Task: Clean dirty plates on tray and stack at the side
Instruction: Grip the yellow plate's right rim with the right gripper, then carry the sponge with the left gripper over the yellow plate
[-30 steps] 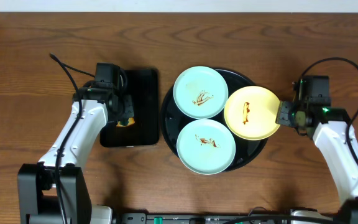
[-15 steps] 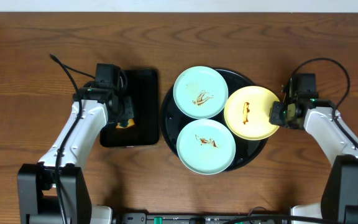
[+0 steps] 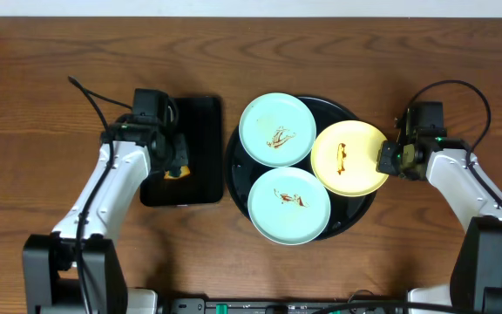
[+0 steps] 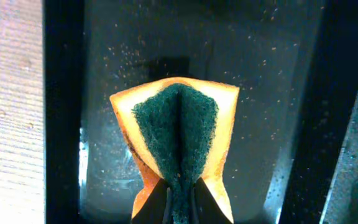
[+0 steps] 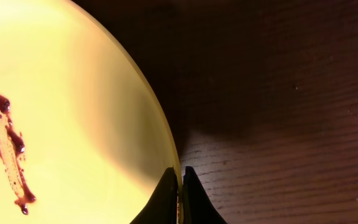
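The yellow plate [image 3: 347,158] lies at the right of the round black tray [image 3: 232,162], a brown smear [image 5: 10,152] at its middle. My right gripper [image 3: 389,160] is shut on its right rim; in the right wrist view the rim of the yellow plate [image 5: 67,112] is pinched between the fingertips of the gripper [image 5: 180,186]. Two mint plates [image 3: 276,129] [image 3: 288,205] with smears fill the tray's left side. My left gripper [image 3: 174,166] is shut on a folded orange and green sponge [image 4: 176,130], with the gripper [image 4: 180,199] hovering over the rectangular tray.
A small rectangular black tray [image 3: 200,131] sits left of the round one, and its wet speckled floor [image 4: 260,93] shows under the sponge. Bare wooden table [image 5: 291,124] lies right of the yellow plate. Cables loop behind both arms.
My right gripper has moved in and shut on the yellow plate's rim. The yellow plate and the upper mint plate have shifted slightly left. The left arm has stayed put.
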Controlling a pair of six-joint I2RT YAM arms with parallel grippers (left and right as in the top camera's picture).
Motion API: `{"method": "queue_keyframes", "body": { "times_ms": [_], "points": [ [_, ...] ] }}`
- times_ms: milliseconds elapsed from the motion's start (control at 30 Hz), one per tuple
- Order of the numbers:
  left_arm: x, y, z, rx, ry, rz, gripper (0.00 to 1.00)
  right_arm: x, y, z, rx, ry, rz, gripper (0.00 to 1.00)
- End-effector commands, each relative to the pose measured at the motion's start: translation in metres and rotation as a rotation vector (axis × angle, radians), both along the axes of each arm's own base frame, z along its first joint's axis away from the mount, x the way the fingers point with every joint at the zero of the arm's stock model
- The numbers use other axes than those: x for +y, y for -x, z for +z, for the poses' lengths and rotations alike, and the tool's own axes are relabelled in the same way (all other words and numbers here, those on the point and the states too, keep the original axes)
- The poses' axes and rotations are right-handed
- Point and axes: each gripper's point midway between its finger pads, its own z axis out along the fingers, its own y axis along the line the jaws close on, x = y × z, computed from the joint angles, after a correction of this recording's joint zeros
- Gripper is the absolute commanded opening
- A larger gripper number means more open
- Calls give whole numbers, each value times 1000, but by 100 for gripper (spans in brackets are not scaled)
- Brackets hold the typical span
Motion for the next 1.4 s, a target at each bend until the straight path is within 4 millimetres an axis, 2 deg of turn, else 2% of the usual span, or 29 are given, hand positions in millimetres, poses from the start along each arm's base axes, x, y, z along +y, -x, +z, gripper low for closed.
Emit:
{"method": "queue_keyframes", "body": {
  "times_ms": [0,100,300,400,500,667,733,900,967,1067,1200,1367],
  "points": [
    [-5,-7,22,-68,27,2,7,-7,-2,2,-3,4,-21,1],
    [-14,-9,35,-104,79,-16,7,-7,-1,1,4,4,-21,1],
    [-64,-13,69,-205,314,-142,7,-7,-1,1,4,4,-21,1],
    [-85,-16,80,-254,342,-206,8,-7,-1,1,5,3,-21,1],
    [-115,-15,93,-272,388,-292,7,-7,-1,1,5,3,-21,1],
    [-157,-17,126,-343,395,-407,7,-7,0,1,5,4,-20,1],
    [-164,-21,136,-378,368,-423,7,-7,0,1,7,3,-20,1],
    [-175,-33,147,-462,329,-447,8,-7,0,1,7,3,-20,1],
    [-185,-37,149,-487,344,-468,7,-7,0,1,8,3,-20,1],
    [-209,-34,142,-463,405,-504,7,-7,1,1,10,3,-20,1],
    [-247,-24,118,-378,500,-560,8,-7,1,0,12,3,-20,1],
    [-288,-14,86,-320,525,-620,8,-7,1,0,12,3,-20,1]
  ]
}}
